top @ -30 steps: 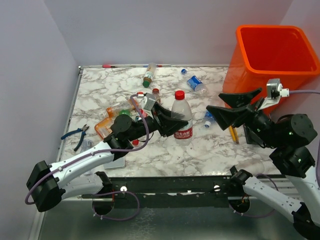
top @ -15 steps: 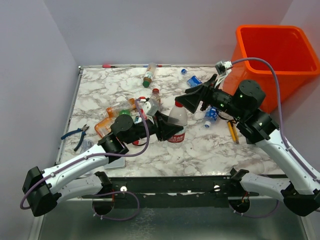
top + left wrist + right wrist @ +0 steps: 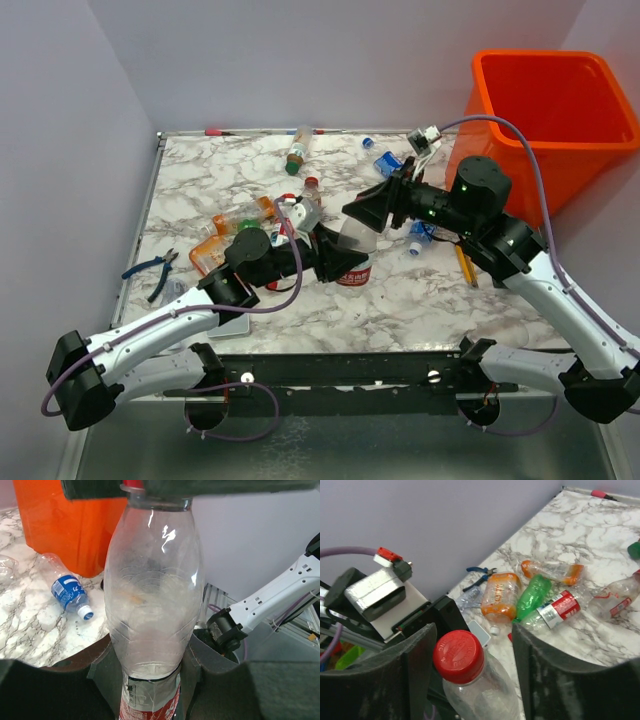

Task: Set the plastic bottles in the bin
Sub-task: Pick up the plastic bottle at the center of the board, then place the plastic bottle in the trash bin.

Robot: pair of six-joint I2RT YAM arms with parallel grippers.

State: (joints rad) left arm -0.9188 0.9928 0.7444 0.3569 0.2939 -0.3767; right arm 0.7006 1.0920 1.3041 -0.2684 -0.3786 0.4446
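Observation:
A clear plastic bottle [image 3: 356, 243] with a red cap and red label is held upright above mid-table. My left gripper [image 3: 338, 263] is shut on its lower body, the fingers [image 3: 205, 660] pressed against both sides of the bottle [image 3: 152, 595]. My right gripper [image 3: 372, 212] is open and straddles the red cap [image 3: 458, 656]. Its left finger sits close to the cap and a gap remains on the right. The orange bin [image 3: 510, 150] stands at the far right. More bottles lie in a pile [image 3: 225, 235] at the left, orange [image 3: 501, 596] and green [image 3: 534, 594] ones among them.
Two blue-labelled bottles [image 3: 392, 166] [image 3: 420, 235] lie near the bin, and a brown one [image 3: 297, 153] lies at the back. Blue-handled pliers [image 3: 152, 270] rest at the left edge, a yellow pencil [image 3: 467, 268] under the right arm, and a grey-white pad [image 3: 230, 322] at the near edge.
My right arm swung from beside the bin over to the held bottle, and its jaws narrowed around the cap. The left gripper kept its hold and shifted the bottle slightly.

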